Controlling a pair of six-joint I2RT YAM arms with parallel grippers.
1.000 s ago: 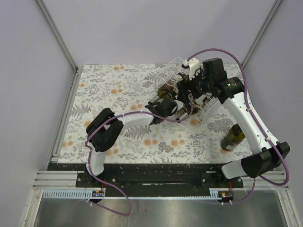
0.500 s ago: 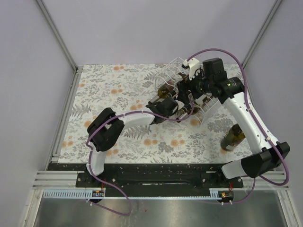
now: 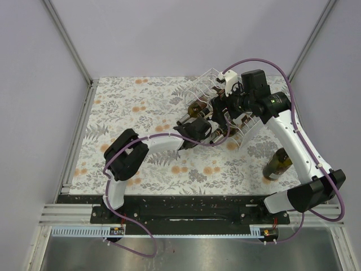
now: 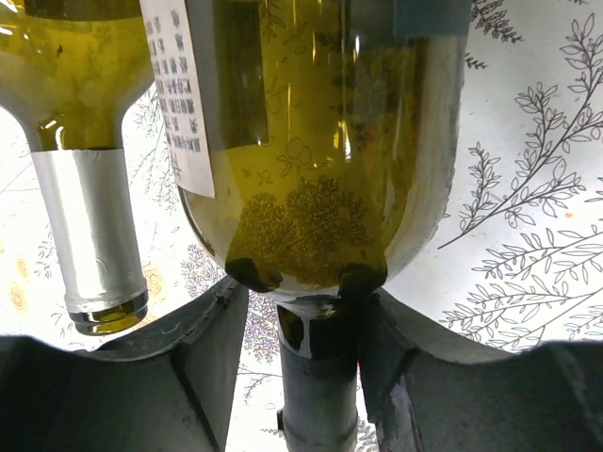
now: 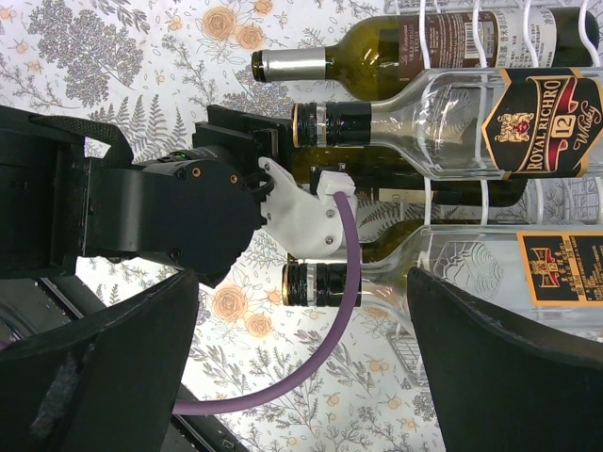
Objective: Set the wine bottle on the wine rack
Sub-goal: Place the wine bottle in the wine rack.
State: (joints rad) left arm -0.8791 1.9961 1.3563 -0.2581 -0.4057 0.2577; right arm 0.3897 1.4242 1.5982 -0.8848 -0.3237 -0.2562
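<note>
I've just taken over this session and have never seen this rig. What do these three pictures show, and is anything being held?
These are two robot arms bolted to the near edge of a flowered table. The overhead picture looks down from behind them. The other two come from a camera on each wrist. The white wire wine rack at the back cradles several lying bottles. The left gripper has fingers either side of the neck of a green wine bottle, apparently letting it go. The right gripper hovers open above the rack, empty. A spare bottle stands upright on the table's right side.
</note>
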